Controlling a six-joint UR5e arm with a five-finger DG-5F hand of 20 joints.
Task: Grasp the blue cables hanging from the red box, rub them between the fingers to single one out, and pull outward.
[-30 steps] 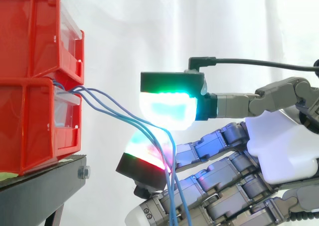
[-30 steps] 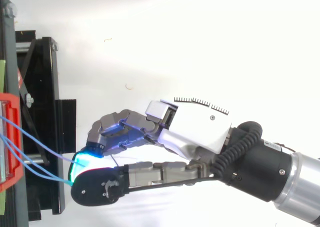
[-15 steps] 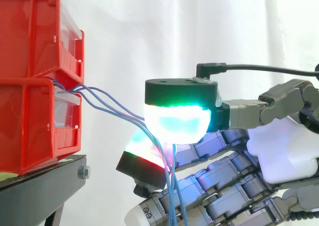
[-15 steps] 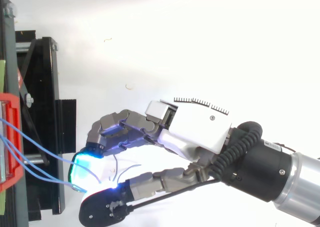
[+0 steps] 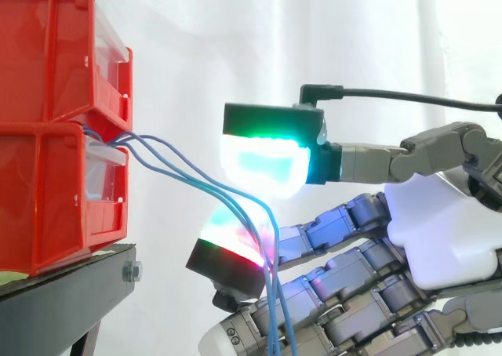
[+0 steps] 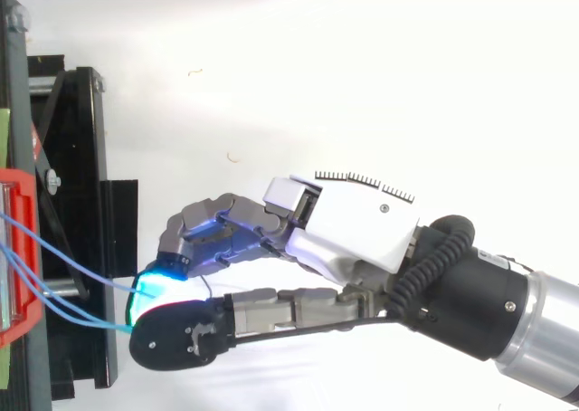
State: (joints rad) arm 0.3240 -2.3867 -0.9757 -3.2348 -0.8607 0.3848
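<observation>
Hand (image 6: 362, 239) closed narrow on blue cables (image 5: 272, 301): thumb pad (image 5: 263, 164) set just over curled fingers (image 5: 231, 242). Cables left front of red box (image 5: 47, 191) on black stand (image 5: 70, 293), sloped down to the pads, then hung before the fingers.

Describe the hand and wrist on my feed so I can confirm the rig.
The hand has a glossy white palm shell with a row of small black ticks along one edge. Its fingers are grey metal segments ending in thick black-backed pads glowing white, cyan, green and red. Behind it sits a black wrist, then a silver arm section.
</observation>
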